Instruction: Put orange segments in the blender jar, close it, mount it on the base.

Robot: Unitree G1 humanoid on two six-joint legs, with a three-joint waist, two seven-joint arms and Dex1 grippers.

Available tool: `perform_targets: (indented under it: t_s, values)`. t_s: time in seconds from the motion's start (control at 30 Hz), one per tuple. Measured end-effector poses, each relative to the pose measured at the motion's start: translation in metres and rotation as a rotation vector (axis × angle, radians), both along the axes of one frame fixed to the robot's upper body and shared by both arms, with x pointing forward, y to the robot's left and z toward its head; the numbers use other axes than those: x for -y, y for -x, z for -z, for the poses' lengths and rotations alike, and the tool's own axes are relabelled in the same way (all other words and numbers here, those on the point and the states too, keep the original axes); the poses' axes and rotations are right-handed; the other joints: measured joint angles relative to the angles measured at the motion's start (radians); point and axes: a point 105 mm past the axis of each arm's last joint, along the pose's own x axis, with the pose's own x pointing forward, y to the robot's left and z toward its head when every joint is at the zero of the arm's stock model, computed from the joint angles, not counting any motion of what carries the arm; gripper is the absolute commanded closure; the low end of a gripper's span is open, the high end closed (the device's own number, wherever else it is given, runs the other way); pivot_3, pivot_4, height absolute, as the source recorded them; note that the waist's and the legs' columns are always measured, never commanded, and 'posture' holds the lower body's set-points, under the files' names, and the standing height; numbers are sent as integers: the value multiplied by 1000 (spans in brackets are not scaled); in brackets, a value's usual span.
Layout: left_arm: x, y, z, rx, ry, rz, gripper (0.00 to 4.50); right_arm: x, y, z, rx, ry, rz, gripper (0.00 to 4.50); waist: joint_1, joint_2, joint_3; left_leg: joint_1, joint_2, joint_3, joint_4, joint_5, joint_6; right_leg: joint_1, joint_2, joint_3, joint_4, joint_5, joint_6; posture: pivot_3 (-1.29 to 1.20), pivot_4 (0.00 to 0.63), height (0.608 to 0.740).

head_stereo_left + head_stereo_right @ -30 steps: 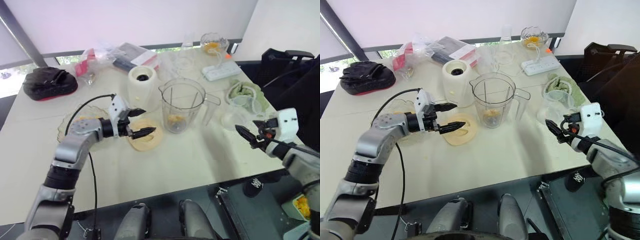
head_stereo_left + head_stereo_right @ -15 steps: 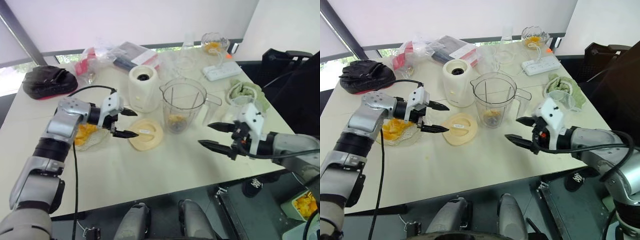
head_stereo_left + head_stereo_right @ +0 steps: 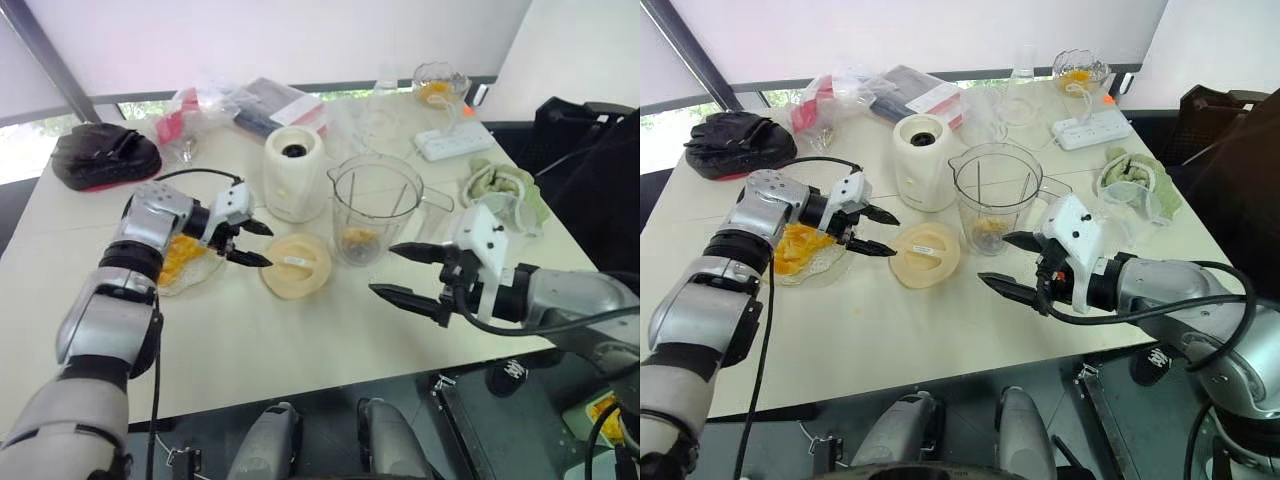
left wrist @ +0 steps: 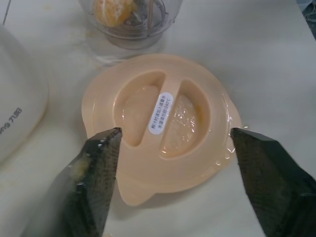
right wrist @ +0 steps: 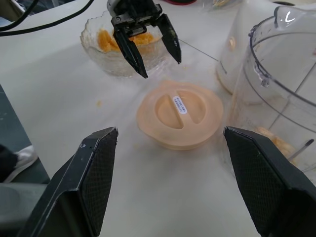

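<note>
On the table (image 3: pixel 300 340): peach lid (image 3: pixel 296 266) (white sticker (image 4: pixel 161 112)), flat | both jaws spread, empty

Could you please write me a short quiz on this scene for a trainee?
1. True or false: the lid is on the blender jar.
2. What lies in the glass bowl beside the left claw? A orange segments, B grapes, C ice.
3. Fill in: the right claw is ___.
Key: 1 false; 2 A; 3 open.
</note>
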Motion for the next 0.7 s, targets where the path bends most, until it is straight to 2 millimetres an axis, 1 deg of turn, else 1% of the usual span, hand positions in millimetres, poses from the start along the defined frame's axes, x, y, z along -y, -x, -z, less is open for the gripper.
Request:
perform_targets:
  t_s: [0.1, 0.23, 0.53, 0.7]
  values:
    - [10, -3, 6, 21, -24, 24, 875, 2, 1, -1, 7, -7, 26, 908, 1, 0, 0, 0, 0, 0, 0, 0, 0, 0, 0, 0, 0, 0, 0, 0, 150, 740]
    - [19, -5, 14, 49, -57, 36, 875, 3, 2, 0, 9, -10, 47, 908, -1, -1, 0, 0, 0, 0, 0, 0, 0, 0, 0, 0, 0, 0, 0, 0, 150, 740]
    - [41, -16, 24, 127, -130, 31, 875, 12, 2, -1, 24, 8, 111, 908, 1, -1, 0, 0, 0, 0, 0, 0, 0, 1, 0, 0, 0, 1, 1, 0, 150, 740]
    - [45, -18, 32, 139, -160, 8, 875, 13, 5, 1, 23, 13, 126, 908, -1, -1, -1, 0, 0, 0, 0, 0, 0, 0, 0, 0, 1, 1, 1, 0, 150, 740]
